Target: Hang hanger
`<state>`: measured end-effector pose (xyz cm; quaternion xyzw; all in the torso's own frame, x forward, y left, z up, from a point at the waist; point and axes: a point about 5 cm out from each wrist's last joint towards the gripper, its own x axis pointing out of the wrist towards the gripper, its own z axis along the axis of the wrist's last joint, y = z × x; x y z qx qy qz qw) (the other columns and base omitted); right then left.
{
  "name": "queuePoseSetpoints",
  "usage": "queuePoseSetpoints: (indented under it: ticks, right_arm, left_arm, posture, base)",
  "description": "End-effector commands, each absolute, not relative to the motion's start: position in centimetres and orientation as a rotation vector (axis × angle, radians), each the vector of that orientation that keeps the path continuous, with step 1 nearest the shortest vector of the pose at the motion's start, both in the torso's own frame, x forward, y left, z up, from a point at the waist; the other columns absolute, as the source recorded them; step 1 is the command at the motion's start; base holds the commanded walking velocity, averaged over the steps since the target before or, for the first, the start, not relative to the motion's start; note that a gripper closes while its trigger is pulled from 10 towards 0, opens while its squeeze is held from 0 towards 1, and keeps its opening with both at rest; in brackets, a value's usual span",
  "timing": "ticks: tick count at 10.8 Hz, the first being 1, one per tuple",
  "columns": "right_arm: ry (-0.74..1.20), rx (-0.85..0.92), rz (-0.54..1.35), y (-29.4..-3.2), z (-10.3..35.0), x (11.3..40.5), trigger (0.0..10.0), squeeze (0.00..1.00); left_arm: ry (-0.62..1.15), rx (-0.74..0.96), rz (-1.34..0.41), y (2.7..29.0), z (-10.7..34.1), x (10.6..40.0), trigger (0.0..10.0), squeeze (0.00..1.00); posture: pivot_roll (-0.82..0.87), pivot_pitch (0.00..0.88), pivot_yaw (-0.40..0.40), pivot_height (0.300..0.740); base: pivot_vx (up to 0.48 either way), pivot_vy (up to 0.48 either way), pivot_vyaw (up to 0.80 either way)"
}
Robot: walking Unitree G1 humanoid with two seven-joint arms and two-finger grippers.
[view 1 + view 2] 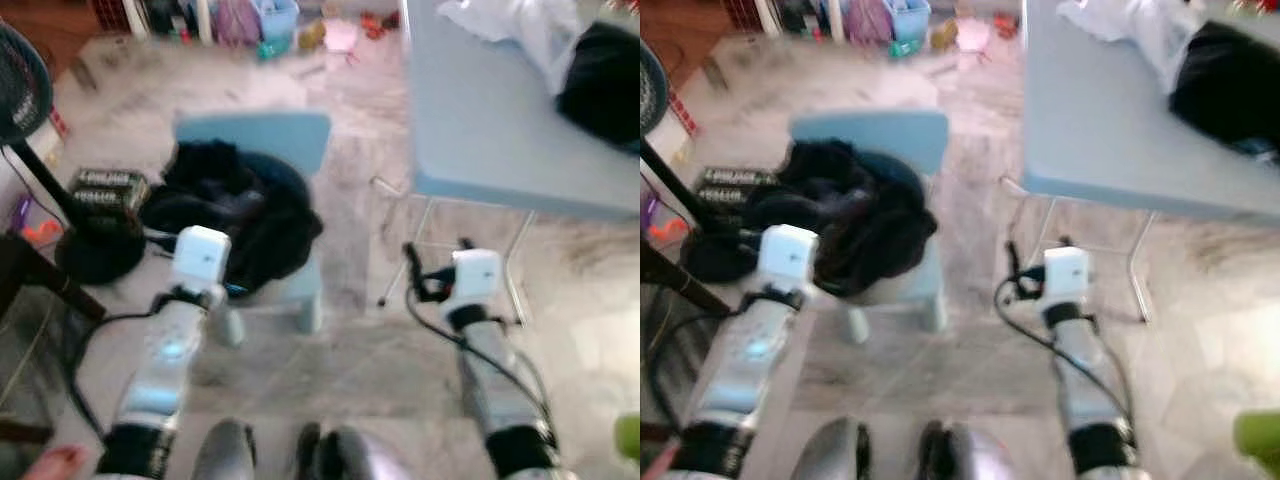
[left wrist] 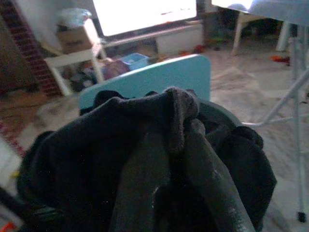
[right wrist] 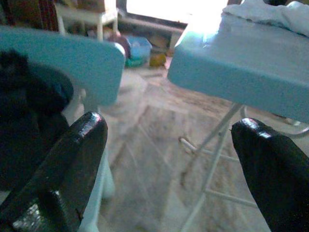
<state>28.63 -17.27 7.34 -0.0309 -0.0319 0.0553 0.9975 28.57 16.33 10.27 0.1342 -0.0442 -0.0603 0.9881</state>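
Observation:
A heap of black clothing [image 1: 235, 205] lies in a dark round tub on a small light-blue chair [image 1: 262, 135]. My left gripper [image 2: 176, 130] is down on this heap. Its two fingers [image 2: 145, 193] run close together and pinch a raised fold of the black cloth [image 2: 181, 104]. My right gripper [image 1: 437, 250] hangs open over bare floor, between the chair and the table leg. Its fingers [image 3: 82, 145] stand wide apart with nothing between them.
A light-blue folding table [image 1: 480, 130] stands at the right, with white cloth [image 1: 525, 25] and black cloth [image 1: 605, 80] on top. A standing fan's black base [image 1: 95, 250] and a dark box [image 1: 105, 190] sit left of the chair. Toys and bins line the back.

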Motion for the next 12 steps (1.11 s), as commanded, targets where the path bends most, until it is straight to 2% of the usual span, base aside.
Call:
queuePoseSetpoints:
  ticks: [1,7,8,9,10,12]
  right_arm:
    - [-0.057,-0.030,0.081,-18.2,7.4,28.6,10.0,0.00]
    - [-0.041,-0.014,0.086,-18.4,7.1,28.2,10.0,0.00]
    - [-0.040,-0.020,0.080,-18.6,7.1,28.5,10.0,0.00]
    - [-0.039,-0.023,0.080,-18.6,7.1,28.5,10.0,0.00]
    - [-0.036,-0.036,0.087,-18.6,7.0,28.6,10.0,0.00]
    - [-0.038,-0.044,0.091,-18.4,7.0,28.8,10.0,0.00]
  left_arm:
    - [-0.100,0.254,-0.151,15.4,10.3,28.5,10.0,0.00]
    - [-0.057,0.229,-0.152,15.3,9.2,28.2,10.0,0.00]
    - [-0.085,0.243,-0.162,15.0,9.7,28.5,10.0,0.00]
    - [-0.119,0.260,-0.201,14.3,10.5,28.8,10.0,0.00]
    - [-0.117,0.257,-0.320,12.5,10.5,28.8,10.0,0.00]
    - [-0.046,0.269,-0.471,10.6,8.7,27.5,10.0,0.00]
  posture:
    - [0.05,0.106,-0.063,0.740]
    - [0.04,0.083,-0.061,0.740]
    - [0.04,0.079,-0.058,0.740]
    - [0.04,0.078,-0.059,0.740]
    - [0.04,0.076,-0.065,0.740]
    - [0.04,0.070,-0.063,0.740]
  base:
    - [0.000,-0.461,0.00]
    - [0.000,-0.459,0.00]
    - [0.000,0.000,0.00]
    - [0.000,0.000,0.00]
    - [0.000,0.000,0.00]
    - [0.000,0.000,0.00]
